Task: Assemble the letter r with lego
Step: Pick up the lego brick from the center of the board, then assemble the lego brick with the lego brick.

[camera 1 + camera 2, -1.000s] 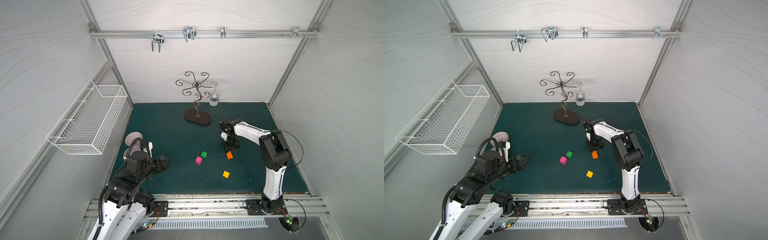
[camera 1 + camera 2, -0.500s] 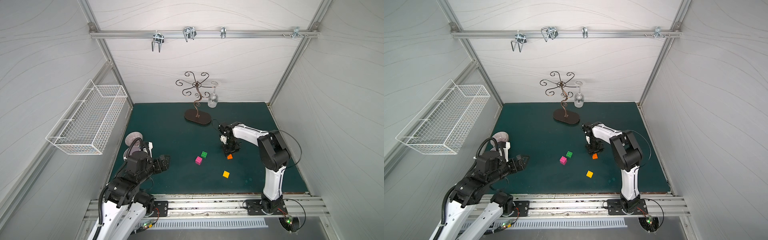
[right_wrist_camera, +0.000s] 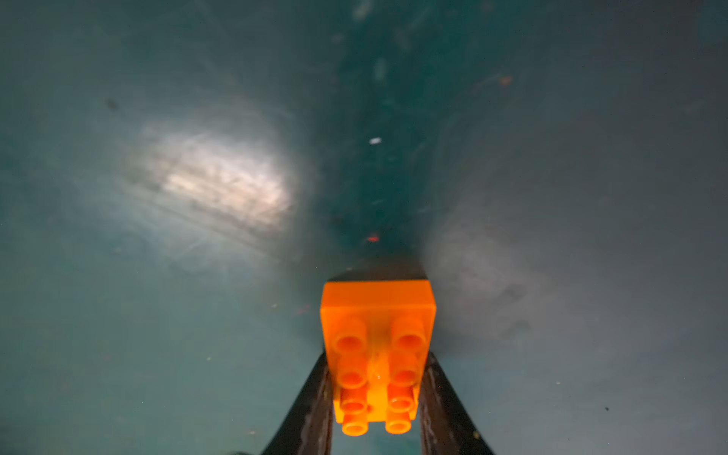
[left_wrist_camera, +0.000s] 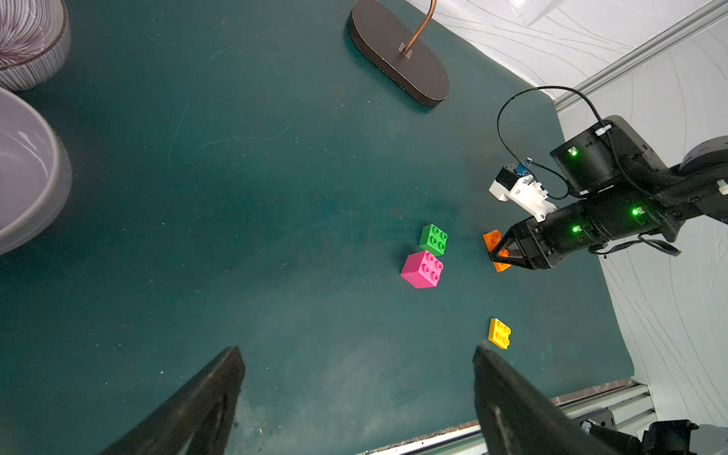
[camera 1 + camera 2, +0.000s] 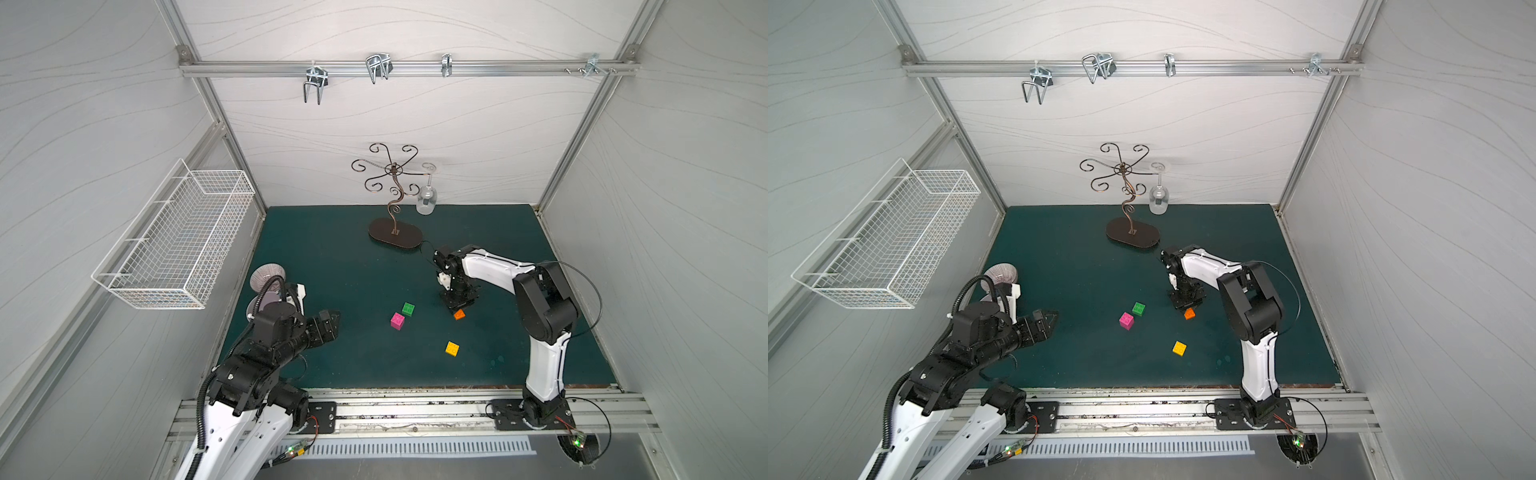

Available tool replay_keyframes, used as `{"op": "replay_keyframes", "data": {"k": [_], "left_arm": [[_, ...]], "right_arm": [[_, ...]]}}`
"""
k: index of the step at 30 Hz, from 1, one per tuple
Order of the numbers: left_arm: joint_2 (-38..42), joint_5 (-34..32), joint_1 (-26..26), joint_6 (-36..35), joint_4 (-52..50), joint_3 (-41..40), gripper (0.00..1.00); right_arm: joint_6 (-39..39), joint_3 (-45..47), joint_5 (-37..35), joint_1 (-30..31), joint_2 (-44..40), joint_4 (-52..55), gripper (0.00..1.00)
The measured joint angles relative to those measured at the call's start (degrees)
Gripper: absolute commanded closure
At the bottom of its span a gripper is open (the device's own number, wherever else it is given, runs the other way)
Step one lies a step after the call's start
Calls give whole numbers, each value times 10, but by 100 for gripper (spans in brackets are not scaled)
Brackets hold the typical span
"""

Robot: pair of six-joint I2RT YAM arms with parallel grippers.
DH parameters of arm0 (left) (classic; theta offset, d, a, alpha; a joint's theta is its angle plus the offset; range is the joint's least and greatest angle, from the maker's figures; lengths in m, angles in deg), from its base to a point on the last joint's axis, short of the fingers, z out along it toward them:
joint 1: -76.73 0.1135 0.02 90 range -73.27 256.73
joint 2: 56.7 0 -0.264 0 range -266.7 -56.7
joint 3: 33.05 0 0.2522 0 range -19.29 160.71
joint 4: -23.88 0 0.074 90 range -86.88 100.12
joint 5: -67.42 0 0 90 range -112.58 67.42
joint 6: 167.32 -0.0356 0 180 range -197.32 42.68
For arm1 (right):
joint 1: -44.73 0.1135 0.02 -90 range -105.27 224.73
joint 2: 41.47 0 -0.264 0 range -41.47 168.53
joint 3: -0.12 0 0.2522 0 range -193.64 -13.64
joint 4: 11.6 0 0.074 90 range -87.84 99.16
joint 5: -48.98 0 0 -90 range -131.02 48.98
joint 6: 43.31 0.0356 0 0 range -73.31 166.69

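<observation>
Bricks lie loose and unjoined on the worktop [image 5: 332, 257] in both top views. The pink brick [image 5: 397, 321] and green brick [image 5: 408, 308] sit just beside each other near the centre. The yellow brick [image 5: 452, 348] is apart from them, toward the front edge, and the orange brick [image 5: 459, 314] lies between the centre and the right edge. The right end effector [image 5: 457, 306] points down onto the orange brick. The left end effector [image 5: 330, 322] hangs near the left edge, well apart from every brick.

The left wrist view shows the left end effector's jaws spread wide and empty. It also shows the right one's fingertips astride the orange brick at about mid-length, with orange visible on either side.

In the right wrist view both fingers [image 3: 315, 402] sit against the long flat sides of the orange brick. It is studs up and seems to rest on the worktop: gripped, not yet lifted.

This brick looks like hard moulded plastic, so it should be stiff and very light. Its glossy walls could slip or swivel if pinched near one end. The flat long sides below the studs, at mid-length, look the safest hold, and that leaves the studs and underside free for pressing bricks together.
</observation>
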Motion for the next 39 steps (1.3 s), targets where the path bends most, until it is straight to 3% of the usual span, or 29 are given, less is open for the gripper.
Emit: {"op": "replay_keyframes", "data": {"k": [11, 16, 25, 32, 39], "left_arm": [[7, -4, -1, 1, 0, -1, 6], [11, -8, -2, 2, 0, -1, 6], [15, -9, -2, 2, 0, -1, 6], [16, -10, -2, 2, 0, -1, 6], [16, -10, -2, 2, 0, -2, 6]], "right_arm": [[-29, 78, 4, 147, -130, 7, 100], [-45, 123, 17, 183, -186, 7, 100], [-165, 189, 35, 235, -301, -64, 100], [-236, 200, 41, 234, -265, -83, 100], [-256, 214, 34, 234, -228, -87, 100]]}}
